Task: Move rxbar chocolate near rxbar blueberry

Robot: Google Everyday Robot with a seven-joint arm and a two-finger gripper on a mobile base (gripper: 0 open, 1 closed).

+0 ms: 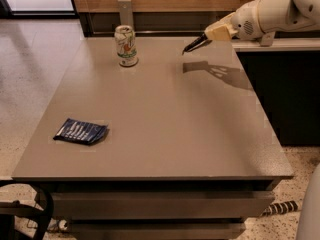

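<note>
The rxbar blueberry (81, 131), a dark blue flat wrapper with white stripes, lies near the table's front left edge. My gripper (209, 36) is at the far right of the table, raised above the surface, shut on the rxbar chocolate (194, 44), a thin black bar that hangs tilted down to the left from the gripper. The bar's shadow falls on the tabletop below it. The two bars are far apart, on opposite sides of the table.
A white and green drink can (126, 45) stands upright at the far left-centre of the grey table (175, 129). A counter edge and dark cabinet stand to the right. Speckled floor lies to the left.
</note>
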